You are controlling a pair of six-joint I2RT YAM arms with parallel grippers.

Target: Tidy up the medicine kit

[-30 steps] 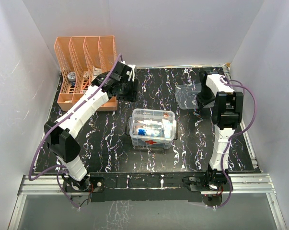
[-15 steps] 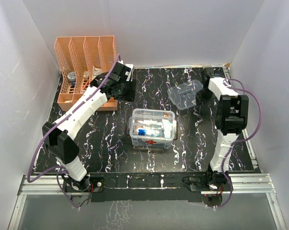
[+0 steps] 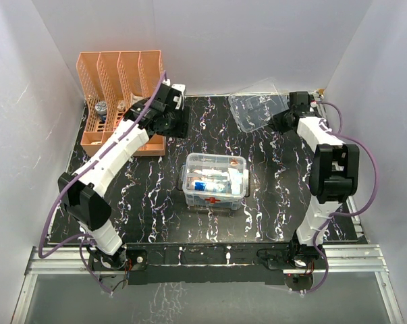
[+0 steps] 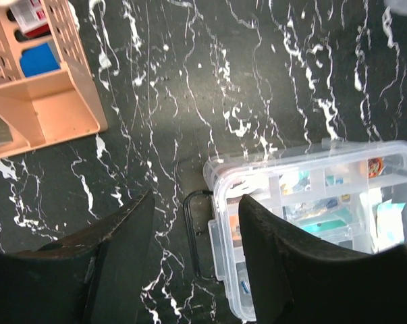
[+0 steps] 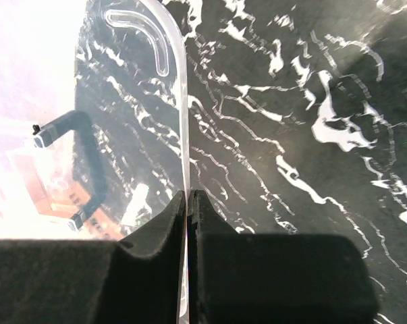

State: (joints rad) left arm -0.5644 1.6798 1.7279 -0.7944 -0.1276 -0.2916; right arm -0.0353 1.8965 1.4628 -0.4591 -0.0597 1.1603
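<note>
— Right claw (image 5: pixel 188 197) first: what is it doing?

— Its fingers are pressed together on the rim of the clear lid (image 3: pixel 257 108), pinching it. Against the picture from a second back, where the lid lies low at the back right of the tabletop (image 3: pixel 156 202), it now hangs tipped in the air, up near the back wall. Half a second back it is only tilting off the surface.

— What does that mean for the job?

— I judge the lid is picked up so it can be carried over and set on the medicine kit (image 3: pixel 214 181). That box stands uncovered in the middle of the tabletop, red cross facing the arms, supplies inside, well apart from the lid. So closing is not yet done.

— And the other side?

— Left claw (image 4: pixel 196 201) is spread and holds nothing. It hovers at the back left, just beside the orange rack (image 3: pixel 119 94), a touch nearer the rack than a second back.

— Now count it all, big to small.

— One tabletop. Two arms. One rack. One medicine kit. One lid, with one dark handle (image 5: pixel 90 158). Two claws.
</note>
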